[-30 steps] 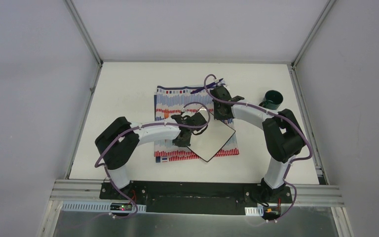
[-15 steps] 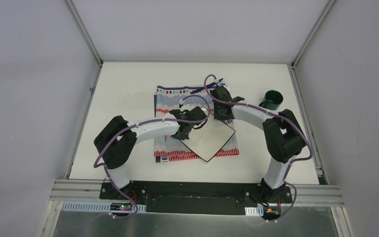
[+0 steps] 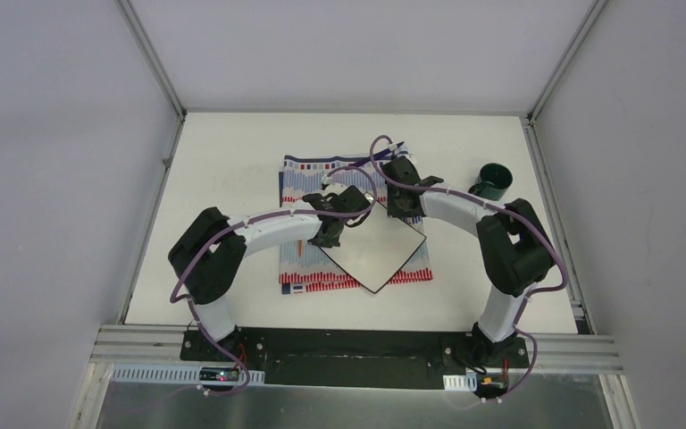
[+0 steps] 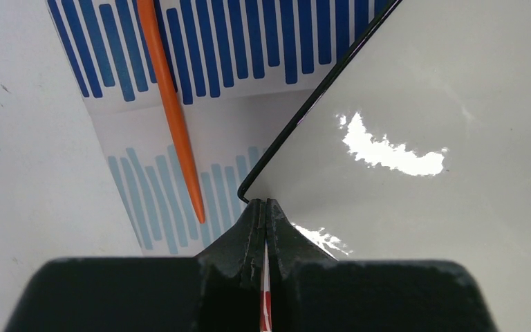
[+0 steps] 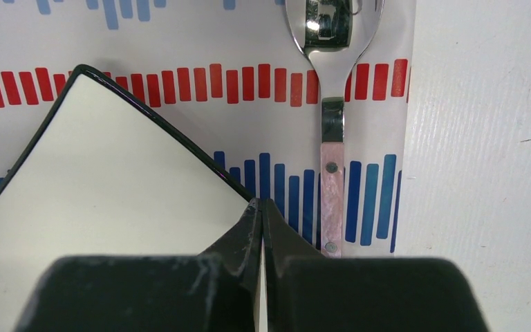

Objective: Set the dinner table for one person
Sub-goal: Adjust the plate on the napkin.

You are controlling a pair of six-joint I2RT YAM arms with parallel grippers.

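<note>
dinner table [image 3: 223, 179]: white top, grey rails, fills the middle of the top view. Striped cloth [image 3: 308, 179] lies flat at its centre. White square plate [image 3: 380, 255] sits on the cloth toward 5 o'clock, turned corner-on like a diamond. Dark green mug [image 3: 495, 179] stands upright on bare table at 2 o'clock from the cloth, well apart from it, near the right rail. Left gripper [image 4: 263, 207] is at the plate's 9 o'clock corner, jaws pressed together and tips touching the dark rim. Right gripper [image 5: 261, 204] is partway along the far right edge, about 12 to 1 o'clock, also closed tight with tips against the rim. Can't tell from either wrist view whether the tips pinch the rim or just butt against it. Left wrist view: orange pointed stick [image 4: 169, 104] lies on the cloth at 11 o'clock from the tips, beside the plate and not touching it. Right wrist view: spoon [image 5: 332, 104] with a pinkish handle lies on the cloth's edge strip at 1 o'clock from the tips, clear of the plate.
</note>
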